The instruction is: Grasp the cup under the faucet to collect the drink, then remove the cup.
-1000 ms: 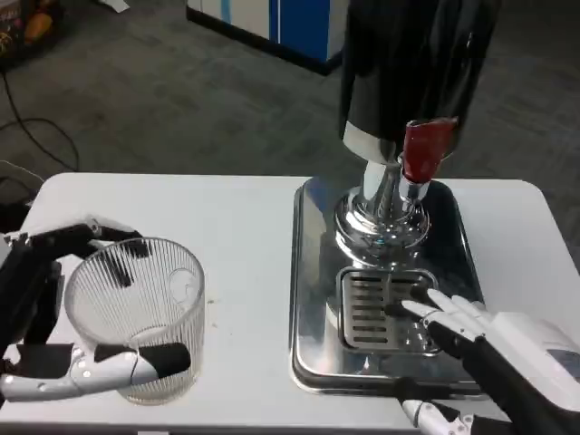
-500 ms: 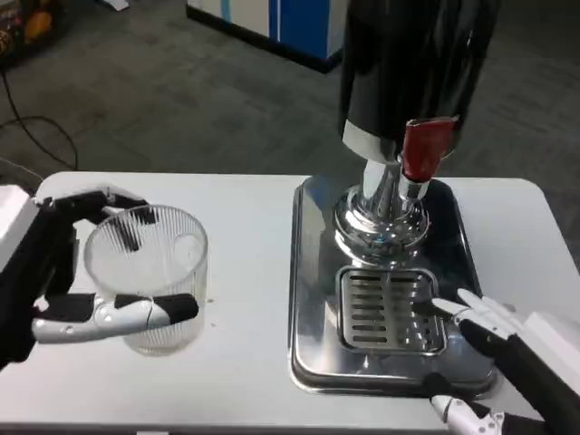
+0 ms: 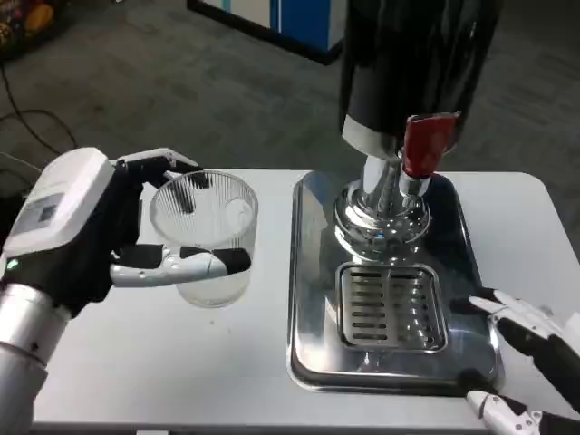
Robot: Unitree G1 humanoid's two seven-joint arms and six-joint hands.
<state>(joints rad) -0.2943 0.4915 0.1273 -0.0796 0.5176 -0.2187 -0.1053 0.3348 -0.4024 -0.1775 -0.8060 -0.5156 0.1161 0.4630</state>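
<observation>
My left hand (image 3: 91, 236) holds a clear ribbed cup (image 3: 204, 237) upright, lifted over the white table (image 3: 227, 362) just left of the steel drip tray (image 3: 313, 272). Fingers wrap its far rim and its front wall. The cup looks empty. The black dispenser (image 3: 412, 63) stands at the back of the tray, its red faucet handle (image 3: 422, 145) above the slotted grate (image 3: 390, 308). My right hand (image 3: 535, 349) hovers at the tray's front right corner with its fingers spread and nothing in it.
The table's right edge runs close behind my right hand. Grey carpet floor (image 3: 181, 82) lies beyond the table, with a blue and white cabinet (image 3: 272, 23) at the back.
My left hand has carried the cup right and away from me, toward the tray. My right hand has drawn back off the grate toward the front right corner.
</observation>
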